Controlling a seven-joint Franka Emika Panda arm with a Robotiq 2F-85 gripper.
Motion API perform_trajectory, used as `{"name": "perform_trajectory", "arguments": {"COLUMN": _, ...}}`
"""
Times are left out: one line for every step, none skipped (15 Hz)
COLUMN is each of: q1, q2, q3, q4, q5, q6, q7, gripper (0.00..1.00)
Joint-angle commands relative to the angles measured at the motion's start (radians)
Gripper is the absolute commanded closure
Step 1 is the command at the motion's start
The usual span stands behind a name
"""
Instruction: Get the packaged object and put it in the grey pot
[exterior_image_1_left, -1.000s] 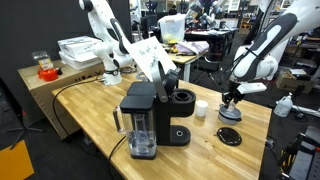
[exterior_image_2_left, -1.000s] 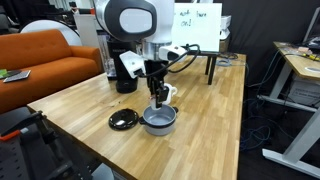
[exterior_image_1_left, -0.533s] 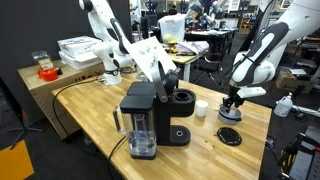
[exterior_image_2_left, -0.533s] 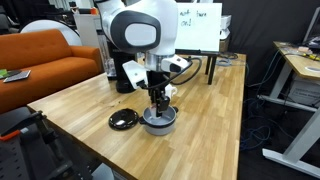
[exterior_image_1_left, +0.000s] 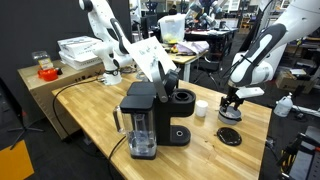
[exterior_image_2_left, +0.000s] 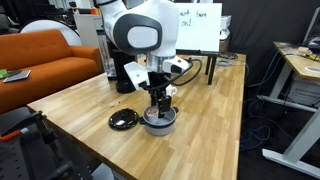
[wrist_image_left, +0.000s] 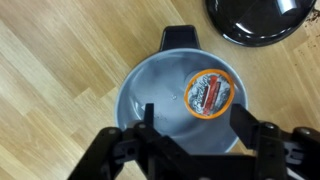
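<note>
In the wrist view the grey pot (wrist_image_left: 150, 85) lies right under me, its black handle (wrist_image_left: 180, 38) pointing up the picture. The packaged object (wrist_image_left: 209, 94), a round pod with an orange rim and a red-brown printed lid, lies flat inside the pot on the right. My gripper (wrist_image_left: 195, 125) is open just above the pot, with nothing between its fingers (wrist_image_left: 243, 120); the pod is below and clear of them. In both exterior views the gripper (exterior_image_1_left: 231, 100) (exterior_image_2_left: 158, 103) hangs straight down over the pot (exterior_image_1_left: 230, 114) (exterior_image_2_left: 158, 122).
A flat black disc (wrist_image_left: 260, 20) (exterior_image_1_left: 229, 136) (exterior_image_2_left: 124, 119) lies on the wooden table beside the pot. A white cup (exterior_image_1_left: 201, 108) stands between the pot and the black coffee machine (exterior_image_1_left: 150, 115). The table edge (exterior_image_2_left: 200, 150) runs close behind the pot.
The jaws have opened wider and the pod now lies loose in the pot. The arm has sunk slightly toward the pot.
</note>
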Motion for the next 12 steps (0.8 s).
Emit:
{"name": "perform_trajectory", "arguments": {"q1": -0.016, "q2": -0.016, "q3": 0.008, "q4": -0.003, "q5": -0.003, "q6": -0.009, "q7": -0.021, "gripper": 0.0}}
{"name": "perform_trajectory", "arguments": {"q1": -0.006, "q2": -0.022, "q3": -0.001, "q4": -0.01, "q5": -0.013, "q6": -0.006, "q7": -0.015, "gripper": 0.0}}
{"name": "perform_trajectory", "arguments": {"q1": 0.006, "q2": -0.028, "q3": -0.012, "q4": -0.016, "q5": -0.025, "q6": -0.006, "q7": -0.008, "gripper": 0.0}}
{"name": "perform_trajectory", "arguments": {"q1": 0.021, "q2": -0.043, "q3": -0.025, "q4": -0.031, "q5": -0.04, "q6": -0.003, "q7": 0.002, "gripper": 0.0}}
{"name": "perform_trajectory", "arguments": {"q1": 0.038, "q2": -0.064, "q3": -0.04, "q4": -0.053, "q5": -0.057, "q6": 0.0, "q7": 0.011, "gripper": 0.0}}
{"name": "perform_trajectory", "arguments": {"q1": 0.046, "q2": -0.085, "q3": -0.044, "q4": -0.077, "q5": -0.068, "q6": 0.003, "q7": 0.013, "gripper": 0.0}}
{"name": "perform_trajectory", "arguments": {"q1": 0.058, "q2": -0.12, "q3": -0.052, "q4": -0.119, "q5": -0.081, "q6": 0.004, "q7": 0.017, "gripper": 0.0}}
{"name": "perform_trajectory", "arguments": {"q1": 0.064, "q2": -0.159, "q3": -0.055, "q4": -0.168, "q5": -0.09, "q6": 0.009, "q7": 0.016, "gripper": 0.0}}
{"name": "perform_trajectory", "arguments": {"q1": 0.073, "q2": -0.205, "q3": -0.06, "q4": -0.225, "q5": -0.104, "q6": 0.016, "q7": 0.016, "gripper": 0.0}}
{"name": "perform_trajectory", "arguments": {"q1": 0.082, "q2": -0.25, "q3": -0.064, "q4": -0.278, "q5": -0.116, "q6": 0.021, "q7": 0.017, "gripper": 0.0}}
{"name": "perform_trajectory", "arguments": {"q1": 0.09, "q2": -0.3, "q3": -0.065, "q4": -0.334, "q5": -0.132, "q6": 0.029, "q7": 0.013, "gripper": 0.0}}
{"name": "perform_trajectory", "arguments": {"q1": 0.102, "q2": -0.35, "q3": -0.072, "q4": -0.381, "q5": -0.156, "q6": 0.027, "q7": 0.017, "gripper": 0.0}}
